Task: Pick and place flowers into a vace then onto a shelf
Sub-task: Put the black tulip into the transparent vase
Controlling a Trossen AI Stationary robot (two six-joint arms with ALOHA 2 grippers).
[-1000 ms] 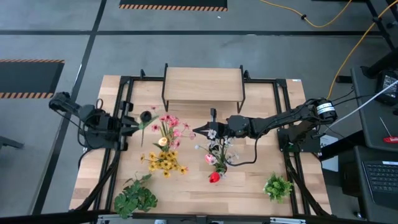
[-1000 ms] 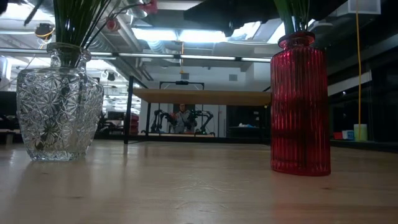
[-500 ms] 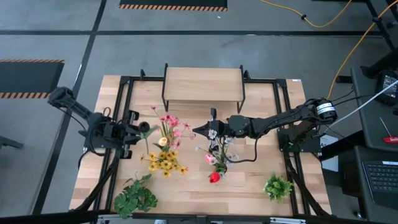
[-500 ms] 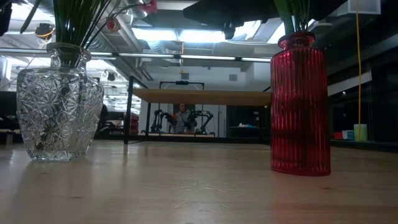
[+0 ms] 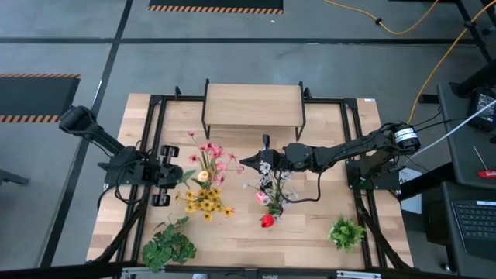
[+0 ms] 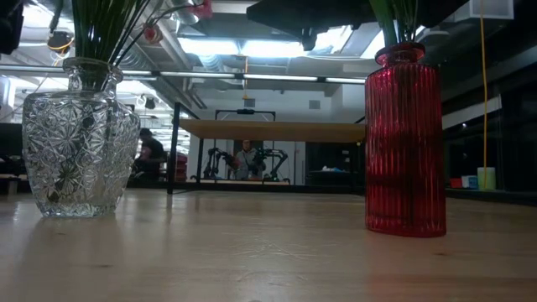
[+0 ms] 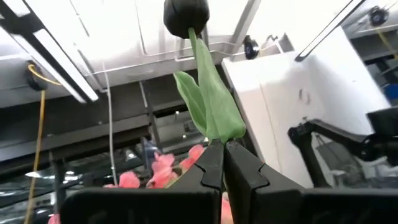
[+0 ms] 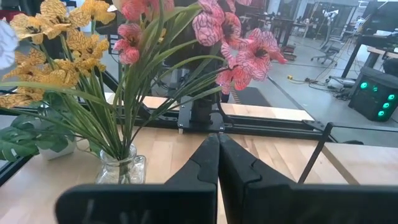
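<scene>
Your left tool point(image 7: 222, 163), closed on the stem of a dark-blossomed flower point(image 7: 186, 14), has swung round over the last second and drawn in beside the clear vase point(image 6: 80, 138), with the blossom now pointing up and away from the bouquet. You can take this as alignment for insertion into that vase. Your right tool point(image 5: 246, 163) waits, fingers pressed together and empty, above the red vase point(image 6: 405, 141) next to the clear vase. The shelf point(image 5: 253, 108) stands behind the clear vase, still bare.

A cut-glass vase point(image 6: 80, 138), a glossy ribbed red vase point(image 6: 405, 143) and a smooth matt wood tabletop point(image 6: 252, 252) were seen.
</scene>
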